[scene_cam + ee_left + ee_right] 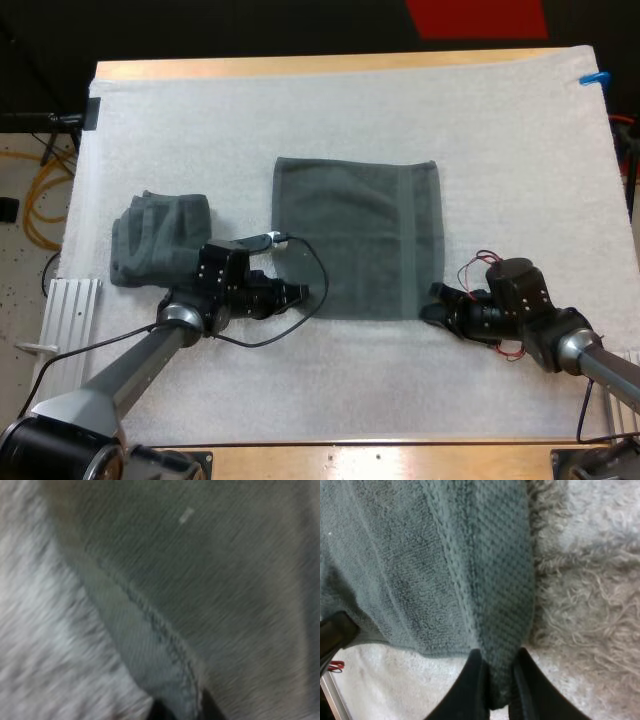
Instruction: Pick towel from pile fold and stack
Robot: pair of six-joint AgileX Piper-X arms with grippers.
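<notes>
Left pincer (303, 294) clamps the flat towel (360, 235) at its 7 o'clock corner, right pincer (434, 306) at 5 o'clock; crumpled towel (155, 238) lies at 9 o'clock.

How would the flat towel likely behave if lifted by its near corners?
Probably floppy: the flat towel is soft terry and bunches in the right gripper. Lifted by the corners, its middle would likely sag. Its pile may drag on the shaggy mat.

crumpled towel (150, 240): partly behind left arm (215, 285) | flat towel (360, 235): corner hidden in right claw (497, 655)
</notes>
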